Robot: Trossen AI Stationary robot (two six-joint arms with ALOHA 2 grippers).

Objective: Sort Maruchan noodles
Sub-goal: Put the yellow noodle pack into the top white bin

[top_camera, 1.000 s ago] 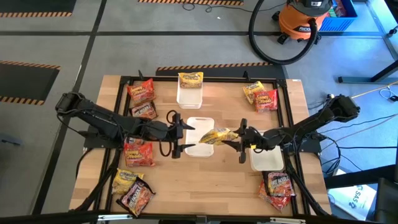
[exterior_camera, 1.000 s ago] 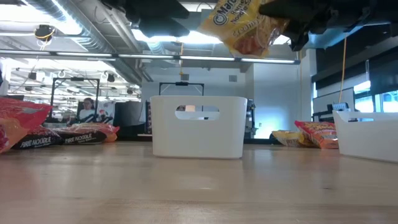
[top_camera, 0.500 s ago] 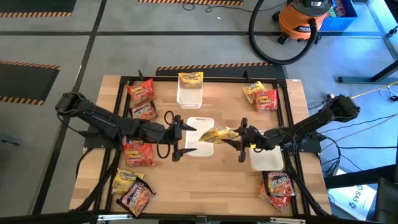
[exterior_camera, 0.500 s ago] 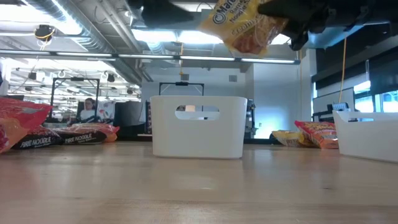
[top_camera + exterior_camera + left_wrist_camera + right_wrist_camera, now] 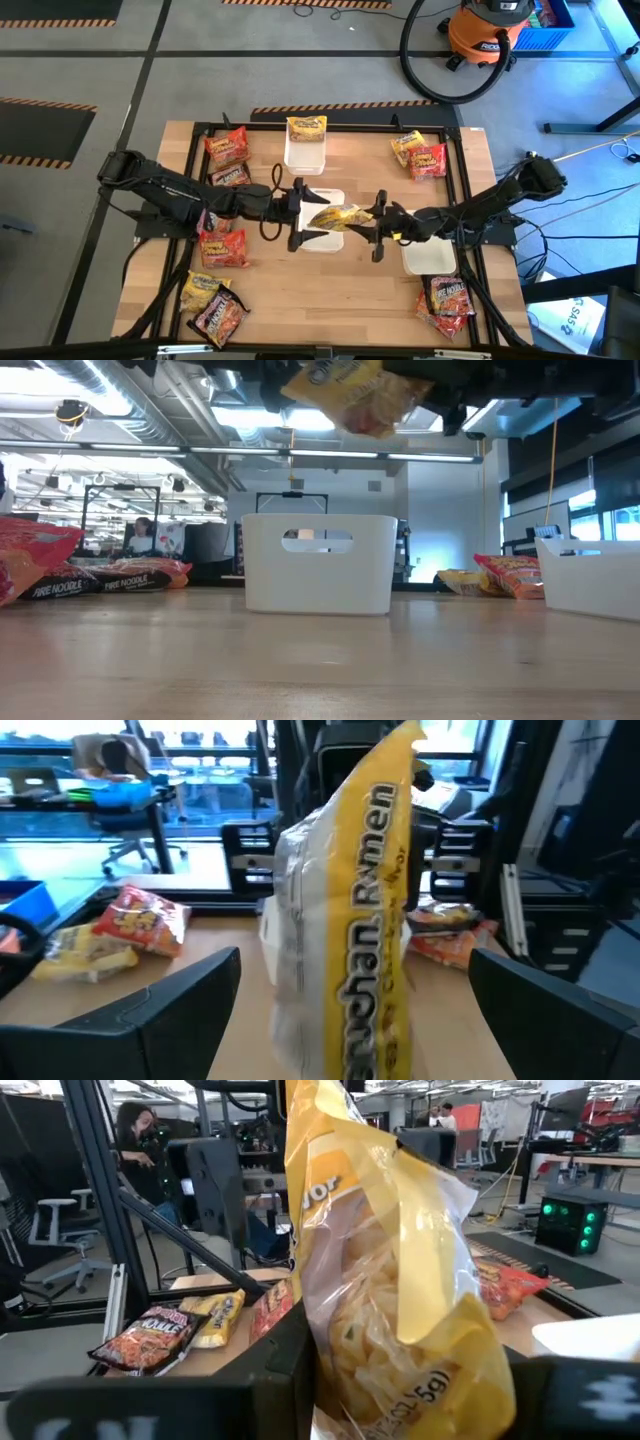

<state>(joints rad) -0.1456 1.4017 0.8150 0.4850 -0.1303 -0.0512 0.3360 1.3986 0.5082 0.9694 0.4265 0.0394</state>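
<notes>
A yellow packet [image 5: 338, 216] was held pinched in the right claw [image 5: 376, 222] above the middle white tray [image 5: 322, 243]; the left claw [image 5: 297, 211] was spread wide, empty. Most noodle packets [image 5: 222, 247] were judged unsorted, scattered on the bench [image 5: 330, 290].

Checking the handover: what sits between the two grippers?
High view: the crinkly yellow plastic ramen packet, held by the right gripper, hangs between it and the open left gripper.
</notes>
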